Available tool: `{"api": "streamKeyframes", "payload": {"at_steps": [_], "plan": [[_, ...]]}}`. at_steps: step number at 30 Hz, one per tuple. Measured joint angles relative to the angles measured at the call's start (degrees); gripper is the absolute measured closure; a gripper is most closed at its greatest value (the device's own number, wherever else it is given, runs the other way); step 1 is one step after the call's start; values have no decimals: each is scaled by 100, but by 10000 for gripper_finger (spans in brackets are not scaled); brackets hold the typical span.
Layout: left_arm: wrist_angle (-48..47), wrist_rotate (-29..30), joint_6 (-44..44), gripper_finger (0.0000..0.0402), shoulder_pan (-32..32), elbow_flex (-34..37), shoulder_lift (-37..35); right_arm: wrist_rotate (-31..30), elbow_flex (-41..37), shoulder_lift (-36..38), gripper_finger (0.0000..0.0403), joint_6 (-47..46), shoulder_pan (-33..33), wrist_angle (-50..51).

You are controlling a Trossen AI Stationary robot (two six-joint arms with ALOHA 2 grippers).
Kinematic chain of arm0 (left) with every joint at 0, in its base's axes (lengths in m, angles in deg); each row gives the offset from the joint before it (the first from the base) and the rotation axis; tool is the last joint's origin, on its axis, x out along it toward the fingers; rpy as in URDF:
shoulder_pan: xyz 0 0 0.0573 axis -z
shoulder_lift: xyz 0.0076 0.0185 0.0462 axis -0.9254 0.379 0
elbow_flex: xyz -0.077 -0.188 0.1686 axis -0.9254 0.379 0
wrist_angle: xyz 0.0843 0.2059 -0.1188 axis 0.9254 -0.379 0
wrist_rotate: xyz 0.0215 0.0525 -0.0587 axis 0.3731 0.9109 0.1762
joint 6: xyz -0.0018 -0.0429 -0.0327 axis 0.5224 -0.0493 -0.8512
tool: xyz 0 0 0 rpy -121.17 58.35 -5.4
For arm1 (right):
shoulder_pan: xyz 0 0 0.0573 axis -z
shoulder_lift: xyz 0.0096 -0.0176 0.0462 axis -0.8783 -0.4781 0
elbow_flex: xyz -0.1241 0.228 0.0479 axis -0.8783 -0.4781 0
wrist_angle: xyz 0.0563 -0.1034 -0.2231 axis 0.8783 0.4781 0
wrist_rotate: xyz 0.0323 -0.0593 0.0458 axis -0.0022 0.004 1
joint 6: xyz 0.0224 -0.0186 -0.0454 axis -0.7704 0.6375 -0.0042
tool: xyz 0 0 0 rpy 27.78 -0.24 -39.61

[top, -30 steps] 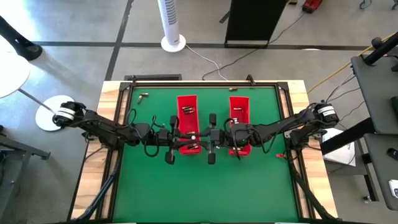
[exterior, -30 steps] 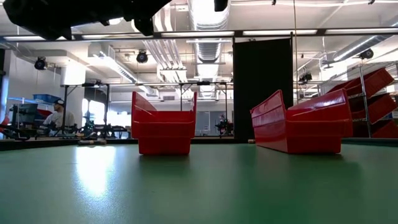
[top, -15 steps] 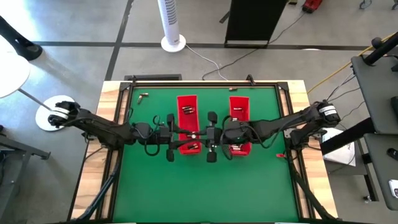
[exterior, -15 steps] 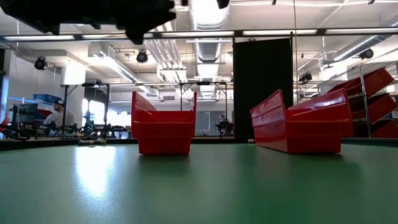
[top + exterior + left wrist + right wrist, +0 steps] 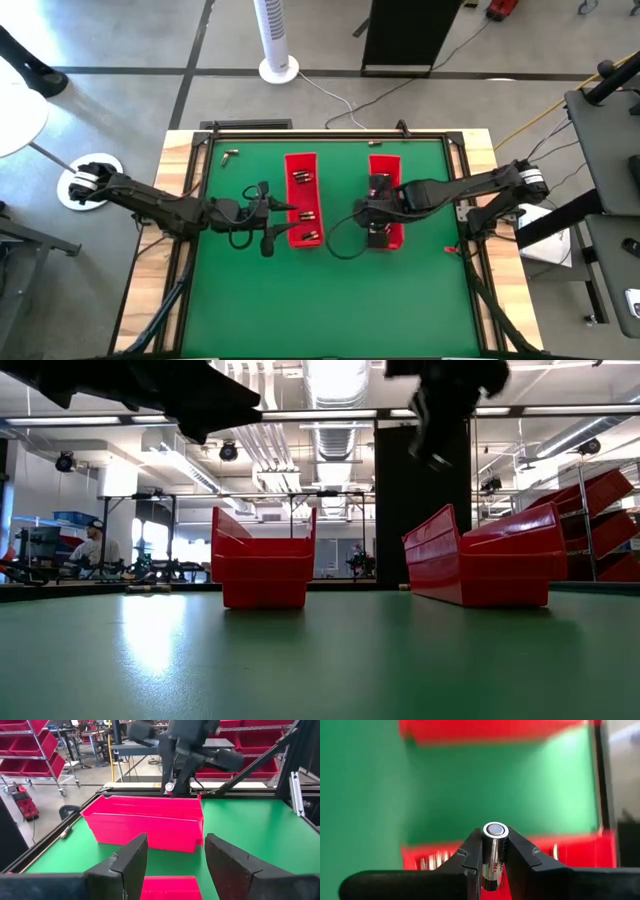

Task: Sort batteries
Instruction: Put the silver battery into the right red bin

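Note:
Two long red trays stand on the green mat: the left tray and the right tray. Each has a few silvery batteries lying in it. My right gripper hangs over the right tray's near half, shut on one battery; it also shows in the low view, above that tray. My left gripper stands open and empty at the left tray's left edge, pointing toward the table's right edge. Two more batteries lie on the mat at the far left. My right gripper pinches the battery's long sides between its two fingers. The battery lies across the fingers, and its capped end faces the wrist camera. The fingers point down from above, and the battery is lifted clear over the right tray.
The mat's near half is bare green. A small red item lies by the mat's right rim. Wooden borders frame the table. Beyond the far edge stand a white fan and a black cabinet; a person sits far behind.
Both grippers stood close together over the left tray. My left gripper has drawn back toward the table's left edge, its fingertips still over the left tray's left edge. My right gripper has gone toward the table's right edge, turned, and now hangs over the right tray.

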Motion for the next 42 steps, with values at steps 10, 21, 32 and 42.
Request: {"api": "streamKeyframes", "payload": {"at_steps": [10,21,32,42], "plan": [[-13,0,-47,223,-1,0,49,1095,-970,-50,361,99,575,94],[-33,-2,-101,223,-1,0,43,1577,-1950,-127,361,633,1029,-873],[-35,-2,-138,223,-1,0,43,1638,-2447,-129,361,921,1138,-1620],[-35,-4,-195,223,-1,0,43,1642,-2679,-133,361,1043,1200,-1905]]}}
